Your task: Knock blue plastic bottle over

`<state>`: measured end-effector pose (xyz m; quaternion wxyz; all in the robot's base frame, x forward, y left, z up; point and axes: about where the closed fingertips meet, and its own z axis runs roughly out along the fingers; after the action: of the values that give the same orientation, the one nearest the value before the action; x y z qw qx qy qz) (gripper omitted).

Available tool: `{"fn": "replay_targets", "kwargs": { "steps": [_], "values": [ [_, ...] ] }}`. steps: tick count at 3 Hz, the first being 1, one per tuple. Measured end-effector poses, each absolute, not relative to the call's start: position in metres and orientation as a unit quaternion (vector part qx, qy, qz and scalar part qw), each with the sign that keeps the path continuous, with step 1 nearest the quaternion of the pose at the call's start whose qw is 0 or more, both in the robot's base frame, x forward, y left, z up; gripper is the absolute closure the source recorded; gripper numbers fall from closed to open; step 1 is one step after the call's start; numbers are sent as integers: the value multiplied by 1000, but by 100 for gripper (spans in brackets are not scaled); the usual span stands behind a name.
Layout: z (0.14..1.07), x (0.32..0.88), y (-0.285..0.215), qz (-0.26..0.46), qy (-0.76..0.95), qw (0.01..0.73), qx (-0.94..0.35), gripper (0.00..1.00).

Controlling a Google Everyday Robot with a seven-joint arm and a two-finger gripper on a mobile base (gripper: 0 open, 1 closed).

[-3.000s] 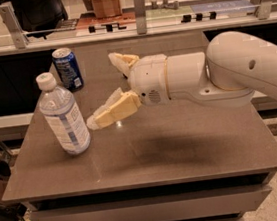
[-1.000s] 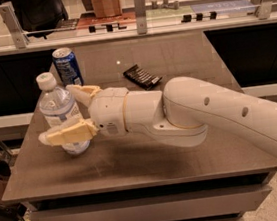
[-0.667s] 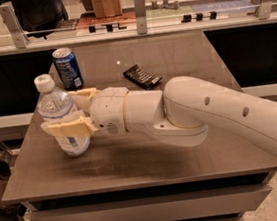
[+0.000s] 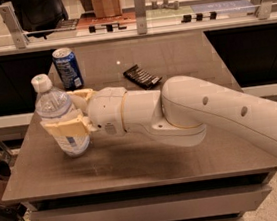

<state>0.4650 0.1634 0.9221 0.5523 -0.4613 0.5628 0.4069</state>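
Observation:
The blue plastic bottle (image 4: 53, 106), clear with a white cap, stands near the table's left edge and leans a little to the left. My gripper (image 4: 71, 113) reaches in from the right and is shut on the bottle's middle. One cream finger (image 4: 64, 127) crosses the bottle's front over the label. The other finger (image 4: 80, 95) sits behind the bottle. The bottle's base (image 4: 76, 147) still touches the tabletop.
A blue soda can (image 4: 67, 67) stands upright just behind the bottle. A black flat object (image 4: 142, 76) lies at mid-table behind my arm. The brown table (image 4: 134, 158) ends close to the bottle's left. A railing and counter run along the back.
The near finger has closed from beside the bottle onto its front. The bottle now leans slightly to the left. The arm has shifted left.

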Motion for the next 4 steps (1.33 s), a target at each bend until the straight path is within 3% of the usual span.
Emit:
{"fn": "replay_targets", "kwargs": {
  "steps": [1, 4],
  "values": [
    [924, 465, 164, 405, 563, 551, -465, 100],
    [930, 504, 128, 300, 633, 495, -514, 100]
  ]
}}
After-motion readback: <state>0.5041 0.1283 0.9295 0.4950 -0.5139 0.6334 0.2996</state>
